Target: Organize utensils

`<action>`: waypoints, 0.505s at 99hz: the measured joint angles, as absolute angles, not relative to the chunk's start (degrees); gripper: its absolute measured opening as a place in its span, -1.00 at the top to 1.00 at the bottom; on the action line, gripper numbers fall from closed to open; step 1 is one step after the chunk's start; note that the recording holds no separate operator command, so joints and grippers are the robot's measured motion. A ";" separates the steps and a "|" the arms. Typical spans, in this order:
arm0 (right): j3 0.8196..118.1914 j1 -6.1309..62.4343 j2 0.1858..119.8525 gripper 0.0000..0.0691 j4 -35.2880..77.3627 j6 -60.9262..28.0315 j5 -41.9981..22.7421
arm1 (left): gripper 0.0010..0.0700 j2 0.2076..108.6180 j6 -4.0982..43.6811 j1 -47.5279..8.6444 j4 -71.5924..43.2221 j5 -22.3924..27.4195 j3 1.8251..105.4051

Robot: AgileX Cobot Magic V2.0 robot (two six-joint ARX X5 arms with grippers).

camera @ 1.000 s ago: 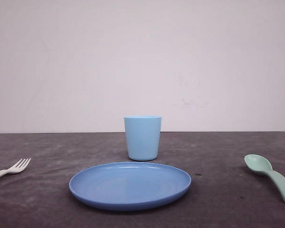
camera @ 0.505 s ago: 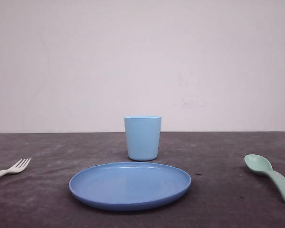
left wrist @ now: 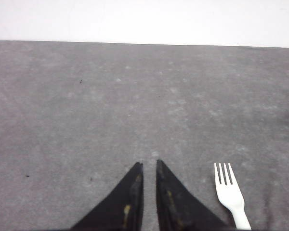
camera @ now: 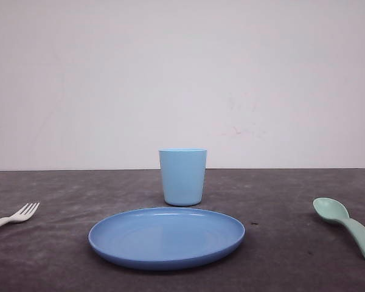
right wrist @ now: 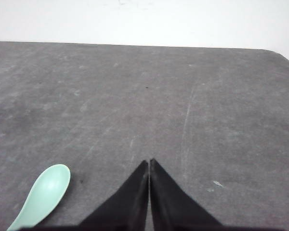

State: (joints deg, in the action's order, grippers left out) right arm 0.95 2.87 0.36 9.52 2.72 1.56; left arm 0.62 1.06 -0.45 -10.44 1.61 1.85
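Observation:
The white fork (camera: 17, 215) lies on the dark table at the far left, tines pointing away from me. In the left wrist view the fork (left wrist: 229, 189) rests just beside my left gripper (left wrist: 149, 164), whose black fingers stand almost together with only a thin slit and nothing between them. Over at the far right lies the mint-green spoon (camera: 347, 225), bowl toward the back. My right gripper (right wrist: 149, 161) hovers next to the spoon's bowl (right wrist: 44, 191), fingers pressed together and empty.
A round blue plate (camera: 166, 238) sits at the front middle of the table, with a light blue cup (camera: 182, 176) upright just behind it. A white wall closes off the back edge of the table.

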 joint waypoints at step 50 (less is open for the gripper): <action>0.95 2.87 0.36 0.99 9.32 10.13 6.92 | 0.96 0.62 2.39 -0.45 -10.41 1.65 1.85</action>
